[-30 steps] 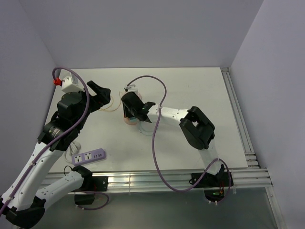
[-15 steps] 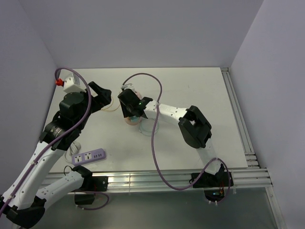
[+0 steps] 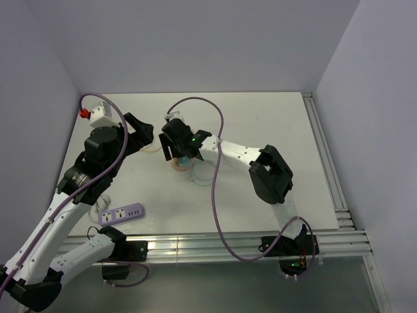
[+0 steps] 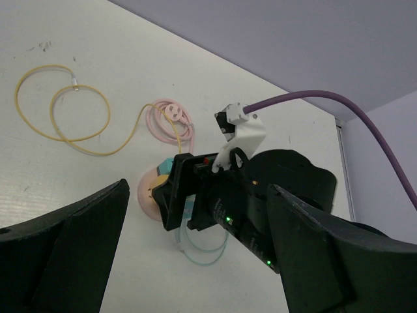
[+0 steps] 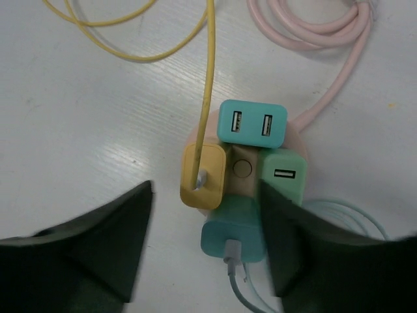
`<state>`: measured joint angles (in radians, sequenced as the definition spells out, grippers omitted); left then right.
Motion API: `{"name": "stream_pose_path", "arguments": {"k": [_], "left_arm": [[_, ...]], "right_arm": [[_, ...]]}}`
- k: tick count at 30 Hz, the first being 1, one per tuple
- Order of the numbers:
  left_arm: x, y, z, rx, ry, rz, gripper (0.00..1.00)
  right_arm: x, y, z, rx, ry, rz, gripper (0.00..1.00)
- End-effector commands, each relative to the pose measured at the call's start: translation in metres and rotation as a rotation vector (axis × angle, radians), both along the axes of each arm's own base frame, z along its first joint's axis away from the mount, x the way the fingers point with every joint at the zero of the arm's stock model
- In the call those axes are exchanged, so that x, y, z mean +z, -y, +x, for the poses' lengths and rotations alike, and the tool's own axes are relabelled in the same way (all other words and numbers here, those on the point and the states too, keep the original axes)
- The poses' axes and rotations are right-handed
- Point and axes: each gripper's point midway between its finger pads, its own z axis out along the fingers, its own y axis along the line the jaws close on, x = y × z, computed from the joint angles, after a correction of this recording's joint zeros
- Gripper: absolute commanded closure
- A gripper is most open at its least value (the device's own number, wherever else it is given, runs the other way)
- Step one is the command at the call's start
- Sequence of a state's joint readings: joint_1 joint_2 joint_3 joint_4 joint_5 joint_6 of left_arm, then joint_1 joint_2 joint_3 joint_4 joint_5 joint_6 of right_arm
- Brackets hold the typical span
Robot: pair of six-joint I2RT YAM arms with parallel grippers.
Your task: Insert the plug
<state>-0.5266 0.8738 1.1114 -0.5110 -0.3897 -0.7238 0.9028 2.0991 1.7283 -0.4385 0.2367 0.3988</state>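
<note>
Over hub (image 5: 242, 169), right end effector (image 5: 205, 242) open, empty

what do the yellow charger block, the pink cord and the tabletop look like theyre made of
Yellow charger block: probably moulded plastic, matte, with rounded edges and soft highlights.
Pink cord: looks like rubbery plastic sheath, smooth, bending in loose loops.
Tabletop: white painted or laminated board, likely; faint grain lines show.

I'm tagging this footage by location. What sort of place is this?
Probably a robotics lab test cell: plain walls boxing in a white table, aluminium rails along its near edge, and a power strip and charger hub laid out as props.
</note>
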Motion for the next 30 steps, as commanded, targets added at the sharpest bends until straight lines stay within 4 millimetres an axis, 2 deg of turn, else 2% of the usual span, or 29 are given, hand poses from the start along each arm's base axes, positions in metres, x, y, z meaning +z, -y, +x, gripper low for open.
{"name": "stream_pose_path", "arguments": {"k": [1, 3, 5, 6, 7, 8, 9, 11, 12, 13, 14, 16, 17, 18, 23, 24, 25, 26, 27, 28, 29, 30], "left_arm": [[0.002, 0.002, 0.002, -0.004, 0.024, -0.029, 0.08], [0.001, 0.006, 0.003, -0.021, 0.026, -0.033, 0.08], [0.001, 0.01, 0.003, -0.041, 0.029, -0.045, 0.07], [-0.001, 0.012, 0.003, -0.046, 0.026, -0.047, 0.07], [-0.003, 0.013, 0.004, -0.047, 0.021, -0.047, 0.07], [-0.005, 0.015, 0.005, -0.055, 0.018, -0.053, 0.07], [-0.006, 0.017, 0.005, -0.061, 0.014, -0.058, 0.07], [-0.012, 0.023, 0.006, -0.081, 0.002, -0.066, 0.07], [-0.012, 0.024, 0.006, -0.088, 0.005, -0.076, 0.07], [-0.016, 0.025, 0.006, -0.091, -0.002, -0.079, 0.06], [-0.017, 0.029, 0.006, -0.102, -0.002, -0.093, 0.06], [-0.021, 0.035, 0.006, -0.124, -0.013, -0.107, 0.06], [-0.021, 0.039, 0.006, -0.139, -0.018, -0.125, 0.06], [-0.02, 0.047, 0.005, -0.176, -0.018, -0.147, 0.06], [-0.04, 0.068, 0.001, -0.259, -0.064, -0.231, 0.06], [-0.051, 0.072, 0.0, -0.271, -0.087, -0.236, 0.06], [-0.052, 0.077, -0.001, -0.296, -0.088, -0.254, 0.06], [-0.057, 0.08, -0.001, -0.303, -0.102, -0.273, 0.06], [-0.063, 0.082, -0.001, -0.303, -0.115, -0.281, 0.06], [-0.074, 0.088, -0.006, -0.339, -0.146, -0.293, 0.06], [-0.073, 0.092, -0.006, -0.353, -0.141, -0.324, 0.06], [-0.086, 0.095, -0.008, -0.366, -0.166, -0.332, 0.06]], "right_arm": [[0.057, 0.0, -0.004, 0.023, 0.087, 0.104, 0.19], [0.062, 0.009, -0.011, 0.024, 0.098, 0.124, 0.0], [0.07, 0.011, -0.013, 0.018, 0.124, 0.156, 0.0], [0.082, 0.014, -0.015, 0.015, 0.141, 0.178, 0.0], [0.079, 0.019, -0.017, 0.009, 0.141, 0.175, 0.0], [0.082, 0.025, -0.017, -0.008, 0.155, 0.176, 0.0], [0.095, 0.03, -0.019, -0.021, 0.174, 0.199, 0.0], [0.095, 0.042, -0.022, -0.051, 0.191, 0.208, 0.0], [0.107, 0.049, -0.024, -0.074, 0.214, 0.238, 0.0], [0.099, 0.057, -0.027, -0.092, 0.207, 0.228, 0.0], [0.104, 0.065, -0.026, -0.117, 0.214, 0.24, 0.0], [0.092, 0.08, -0.028, -0.157, 0.201, 0.205, 0.0], [0.092, 0.083, -0.03, -0.167, 0.202, 0.207, 0.0], [0.08, 0.089, -0.034, -0.172, 0.186, 0.189, 0.0], [0.057, 0.104, -0.051, -0.191, 0.149, 0.214, 0.0], [0.05, 0.11, -0.057, -0.199, 0.136, 0.214, 0.0], [0.047, 0.114, -0.059, -0.205, 0.131, 0.215, 0.0], [0.051, 0.116, -0.064, -0.195, 0.137, 0.236, 0.0], [0.03, 0.125, -0.076, -0.174, 0.108, 0.218, 0.0], [0.036, 0.12, -0.078, -0.159, 0.133, 0.287, 0.0], [0.048, 0.118, -0.087, -0.128, 0.123, 0.382, 0.0], [0.025, 0.129, -0.1, -0.111, 0.095, 0.391, 0.0]]}}
